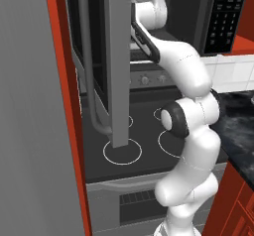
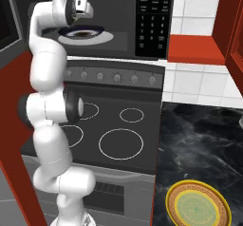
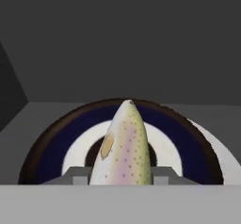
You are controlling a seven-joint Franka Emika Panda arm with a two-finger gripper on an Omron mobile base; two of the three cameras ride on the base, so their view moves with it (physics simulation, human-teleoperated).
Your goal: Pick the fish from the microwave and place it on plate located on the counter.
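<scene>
Speckled fish (image 3: pixel 123 148) on microwave dish (image 3: pixel 52 143), yellow plate (image 2: pixel 198 206) on counter (image 2: pixel 199 135)

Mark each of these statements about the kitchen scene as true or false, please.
1. The fish lies on a dark blue and white dish inside the microwave. True.
2. The microwave door is closed. False: it stands open.
3. The yellow plate sits on the black marbled counter. True.
4. The fish already lies on the yellow plate. False: the plate holds nothing.
5. The tool is at the fish, with a finger on either side. True.
</scene>
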